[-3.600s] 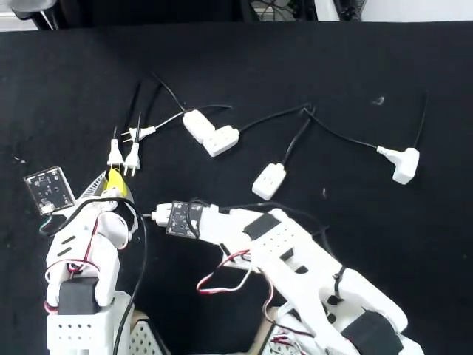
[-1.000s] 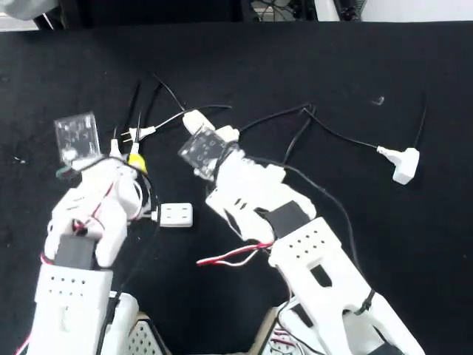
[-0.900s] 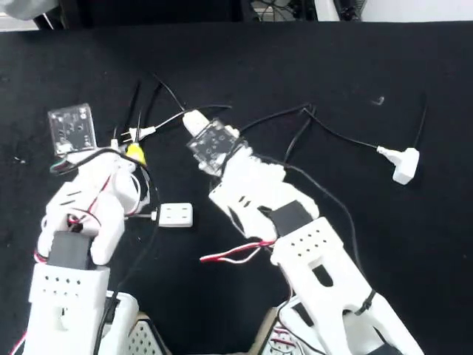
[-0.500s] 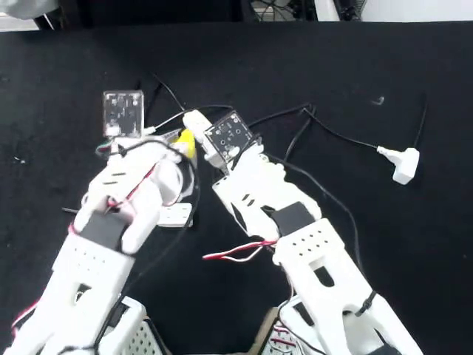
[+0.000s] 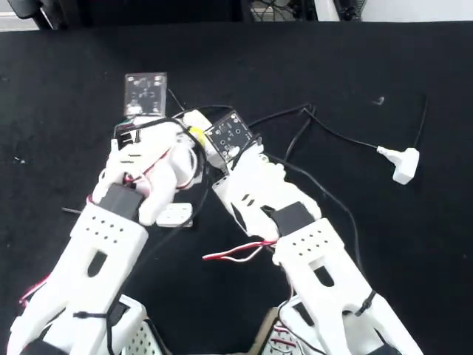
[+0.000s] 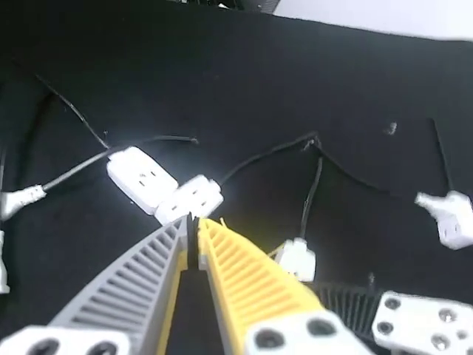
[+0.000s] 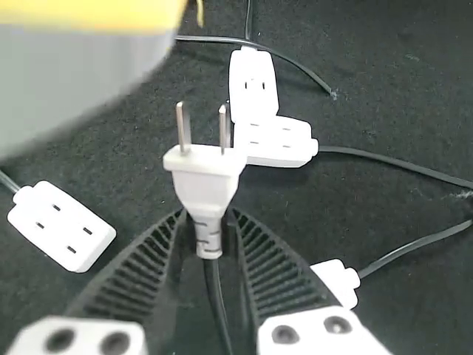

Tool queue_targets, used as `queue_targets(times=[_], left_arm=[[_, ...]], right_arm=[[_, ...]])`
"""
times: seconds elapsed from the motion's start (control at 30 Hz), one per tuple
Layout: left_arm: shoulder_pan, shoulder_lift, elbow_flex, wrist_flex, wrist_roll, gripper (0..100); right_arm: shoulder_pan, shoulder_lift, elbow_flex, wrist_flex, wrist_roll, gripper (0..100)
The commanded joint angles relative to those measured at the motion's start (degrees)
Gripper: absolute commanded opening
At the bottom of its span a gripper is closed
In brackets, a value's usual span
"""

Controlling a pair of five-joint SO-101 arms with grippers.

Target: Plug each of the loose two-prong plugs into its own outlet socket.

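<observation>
Beside paired sockets (image 7: pixel 270 140), right end effector (image 7: pixel 208 219) grasping plug (image 7: pixel 203 171); left end effector (image 6: pixel 192 223) clenched adjacent

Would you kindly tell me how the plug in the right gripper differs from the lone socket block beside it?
The plug is clamped in the right gripper; the socket block lies loose and flat on the black cloth. The plug has two bare metal prongs; the socket block has two pairs of slots. Both are white with a dark cord.
</observation>
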Motion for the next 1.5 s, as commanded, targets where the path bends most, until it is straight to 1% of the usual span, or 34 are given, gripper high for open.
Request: queue_targets(times=[0.0,0.1,0.23,0.37,0.5,0.73,0.97,1.1,1.23,1.33,1.47], left_arm=[[0.92,2.9,-7.87,4.22,-3.6,3],[1.1,7.65,-13.41,9.23,-5.89,3],[1.1,13.01,-20.09,15.91,-6.15,3],[1.71,15.03,-24.75,19.16,-6.15,3],[2.33,15.56,-26.33,19.52,-5.98,3],[2.33,15.47,-24.31,19.52,-5.45,3],[1.01,14.95,-23.96,19.43,3.08,3],[0.66,14.86,-23.16,19.25,6.86,3],[0.75,14.86,-23.08,19.52,11.08,3],[1.19,14.86,-23.08,19.87,9.58,3],[1.19,14.15,-23.6,24.88,6.86,3]], right_arm=[[1.14,-2.42,-0.66,-1.23,0.09,1.1],[1.14,-2.42,-0.66,-1.14,0.09,1.1],[1.05,-2.42,-0.66,-1.14,0.09,1.1],[0.97,-2.42,-0.57,-1.14,0.09,1.1],[1.05,-2.42,-0.48,-1.14,-0.09,1.1],[1.23,-2.42,-0.31,-1.14,-1.41,1.1],[1.32,-2.42,-0.04,-1.23,-9.49,1.1],[1.32,-3.91,2.07,-3.34,-10.2,1.1],[0.97,-9.27,5.23,-4.04,-10.2,1.1],[1.05,-14.46,7.43,-3.78,-10.02,1.1],[0.53,-19.82,10.24,-3.69,-7.74,1.1]])
